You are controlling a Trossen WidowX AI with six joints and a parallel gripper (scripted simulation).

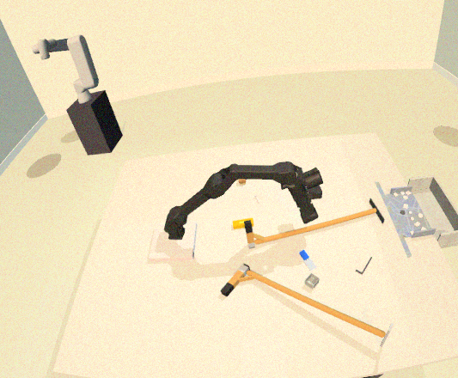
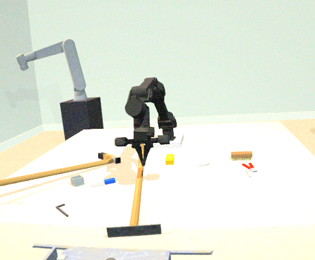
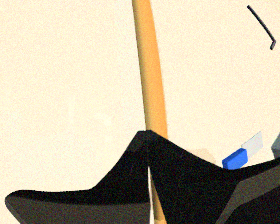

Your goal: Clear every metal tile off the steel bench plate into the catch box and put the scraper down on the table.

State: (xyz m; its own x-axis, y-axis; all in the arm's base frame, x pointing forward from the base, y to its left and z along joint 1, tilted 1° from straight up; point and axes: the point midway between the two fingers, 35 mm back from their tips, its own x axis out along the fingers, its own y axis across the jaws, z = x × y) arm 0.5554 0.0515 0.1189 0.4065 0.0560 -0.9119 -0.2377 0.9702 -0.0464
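My gripper [image 1: 309,220] [image 2: 143,164] [image 3: 144,136] is shut and empty, pointing down above the table beside the orange handle of a black-bladed long tool [image 1: 320,226] [image 2: 136,195] [image 3: 152,75]. That tool lies on the table, its black blade [image 2: 134,231] just short of the plate. A second long orange tool [image 1: 316,304] [image 2: 49,173] has a thin pale blade at its end. The steel bench plate [image 1: 394,214] [image 2: 102,254] carries several small pale tiles [image 1: 406,206] and a dark round spot. The grey catch box [image 1: 453,237] stands at its far end; its floor is partly hidden.
A yellow block [image 1: 237,224] [image 2: 169,159] lies near the black-bladed tool's grip. Between the two tools are a blue-and-clear piece [image 1: 304,255] [image 2: 109,181] [image 3: 235,159], a grey cube [image 1: 312,281] [image 2: 77,180] and a hex key [image 1: 362,271] [image 2: 62,210]. Red-handled pliers [image 2: 250,167] lie to one side.
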